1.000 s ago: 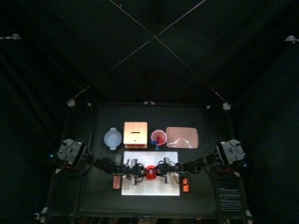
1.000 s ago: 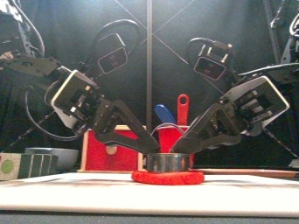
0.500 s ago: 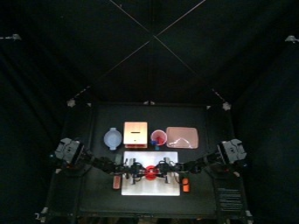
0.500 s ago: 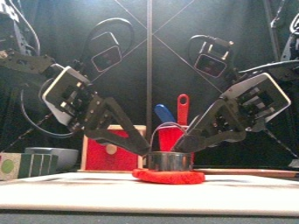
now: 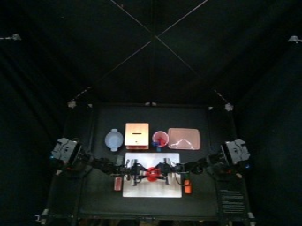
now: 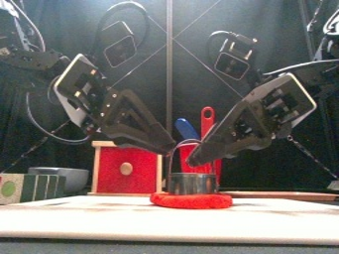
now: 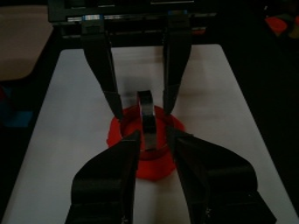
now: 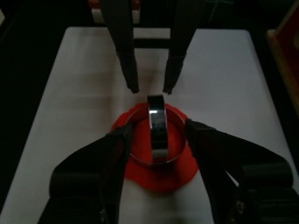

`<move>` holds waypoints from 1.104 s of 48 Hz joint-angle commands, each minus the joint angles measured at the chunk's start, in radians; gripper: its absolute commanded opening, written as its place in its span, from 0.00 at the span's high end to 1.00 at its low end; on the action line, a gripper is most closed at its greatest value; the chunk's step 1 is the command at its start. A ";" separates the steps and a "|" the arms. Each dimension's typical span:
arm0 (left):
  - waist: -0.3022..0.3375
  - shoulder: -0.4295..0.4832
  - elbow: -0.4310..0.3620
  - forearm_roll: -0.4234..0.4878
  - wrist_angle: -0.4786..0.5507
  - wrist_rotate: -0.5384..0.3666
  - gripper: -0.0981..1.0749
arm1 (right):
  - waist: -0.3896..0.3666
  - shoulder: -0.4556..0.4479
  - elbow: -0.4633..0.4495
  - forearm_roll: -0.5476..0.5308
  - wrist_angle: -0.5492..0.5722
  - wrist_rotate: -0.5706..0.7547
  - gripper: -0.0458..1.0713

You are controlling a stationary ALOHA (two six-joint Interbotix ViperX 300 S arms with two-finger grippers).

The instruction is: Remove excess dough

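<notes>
Risk check, biggest first:

- Could peel or slide the mat [image 5: 151, 191] if the dough sticks when pulled, since nothing seen pinning it.
- Could clash the arms: left gripper [image 7: 149, 145] and right gripper [image 8: 158, 131] both hang over the same spot mid-mat, angled in from opposite sides, close together. Both spread wide, holding nothing, each straddling the pile.
- Could tear the dough [image 6: 189, 200]. Lies as a flat red ring on the mat, touching the cutter [image 6: 191, 184] all round its base. Looks soft, so a one-sided pinch likely leaves scraps behind.
- Could knock or tilt the cutter. Stands upright in the dough's middle, between both sets of jaws. Any finger brushing it on the way down, or dough clinging to its wall, would drag it and spoil the cut piece inside.
</notes>
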 commanded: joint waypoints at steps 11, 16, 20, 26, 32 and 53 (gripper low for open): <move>0.015 -0.086 0.000 0.025 0.011 0.066 0.32 | -0.032 -0.091 -0.008 -0.018 0.058 0.002 0.11; 0.038 -0.104 -0.015 0.020 0.049 0.098 0.32 | -0.034 -0.120 0.003 -0.028 0.092 0.002 0.11; 0.061 -0.114 -0.038 0.006 0.118 0.100 0.32 | -0.031 -0.146 0.017 -0.051 0.110 0.003 0.11; 0.101 -0.115 -0.100 -0.018 0.296 0.101 0.32 | -0.026 -0.195 0.049 -0.055 0.147 0.012 0.12; 0.133 -0.101 -0.164 -0.008 0.463 0.103 0.31 | -0.026 -0.215 0.072 -0.032 0.179 0.014 0.13; 0.163 -0.064 -0.281 0.072 0.664 0.100 0.22 | -0.014 -0.124 0.078 0.005 0.176 0.012 0.23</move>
